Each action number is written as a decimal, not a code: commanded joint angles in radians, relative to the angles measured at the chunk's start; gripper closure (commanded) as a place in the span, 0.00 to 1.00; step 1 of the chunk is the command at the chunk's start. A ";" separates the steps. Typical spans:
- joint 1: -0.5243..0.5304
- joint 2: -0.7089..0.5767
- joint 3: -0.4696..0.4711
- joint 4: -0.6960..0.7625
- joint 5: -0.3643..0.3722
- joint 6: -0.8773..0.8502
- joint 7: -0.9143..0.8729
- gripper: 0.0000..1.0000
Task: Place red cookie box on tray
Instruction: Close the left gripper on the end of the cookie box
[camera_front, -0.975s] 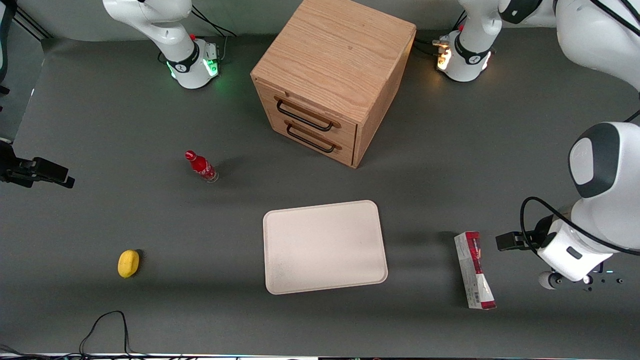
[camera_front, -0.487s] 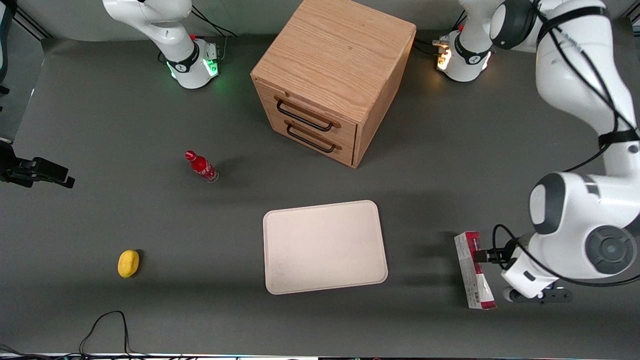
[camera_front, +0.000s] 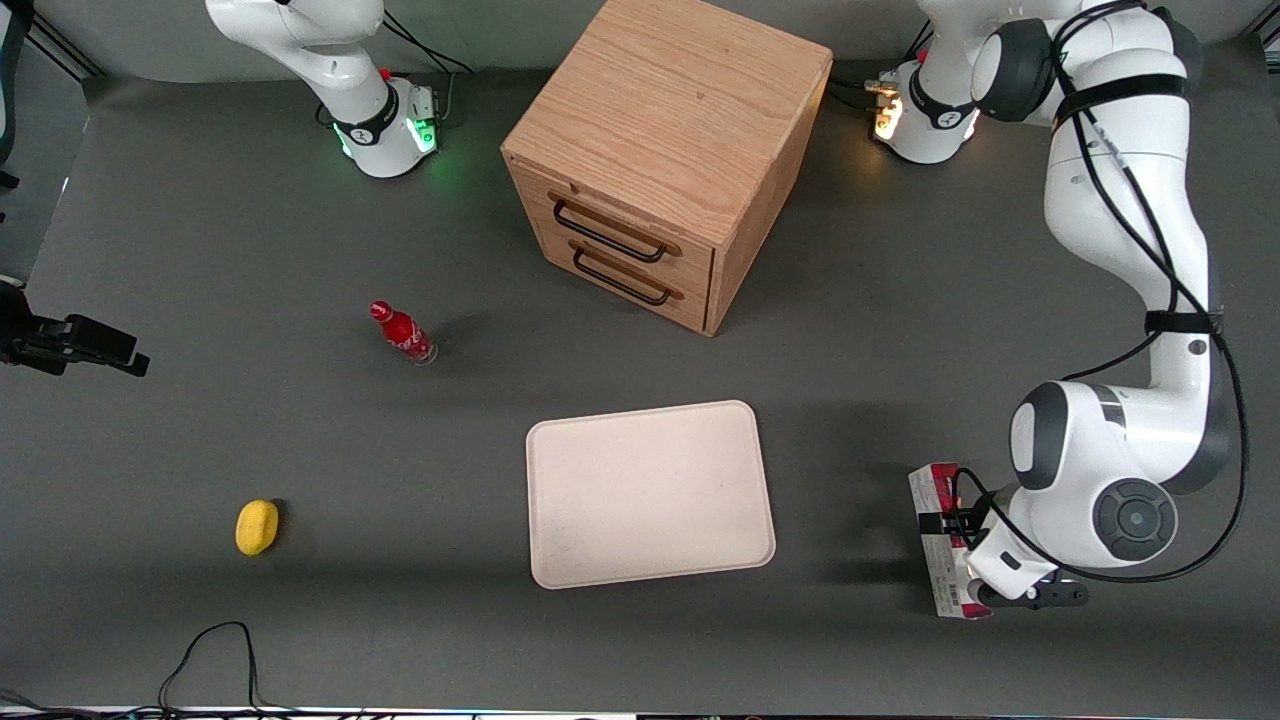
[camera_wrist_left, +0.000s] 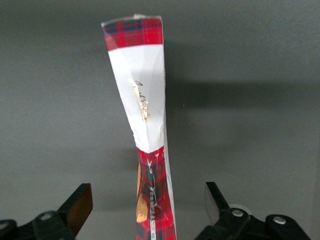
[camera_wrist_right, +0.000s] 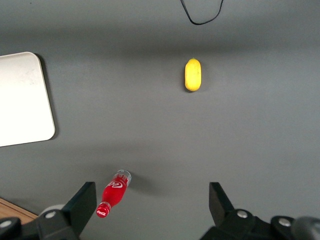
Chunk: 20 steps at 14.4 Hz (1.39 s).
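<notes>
**Left arm moving down over the cookie box, jaws wide open**

So the gripper (camera_front: 958, 545) is coming down over the red cookie box (camera_front: 938, 500), toward the working arm's end of the worktop (camera_front: 300, 620). In the wrist view the jaws are spread wide, one finger (camera_wrist_left: 80, 205) on each side of the box (camera_wrist_left: 142, 120), with clear gaps both ways, so nothing is gripped. The box stands on its long narrow edge on the worktop, with its long side running nearer-to-farther from the front camera.

The tray (camera_front: 650, 493) sits mid-worktop with nothing on it, well apart from the box. The wooden cabinet (camera_front: 665, 150) is farther from the front camera than the tray. Toward the parked arm's end there's a small red bottle (camera_front: 402, 332) and a yellow thing (camera_front: 257, 526), the yellow one nearer the camera.
</notes>
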 joint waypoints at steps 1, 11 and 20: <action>-0.001 0.014 0.002 -0.004 -0.004 0.022 -0.013 0.00; -0.003 0.017 0.000 -0.004 -0.009 0.051 -0.055 0.97; -0.003 -0.027 0.000 0.037 -0.003 -0.089 -0.054 1.00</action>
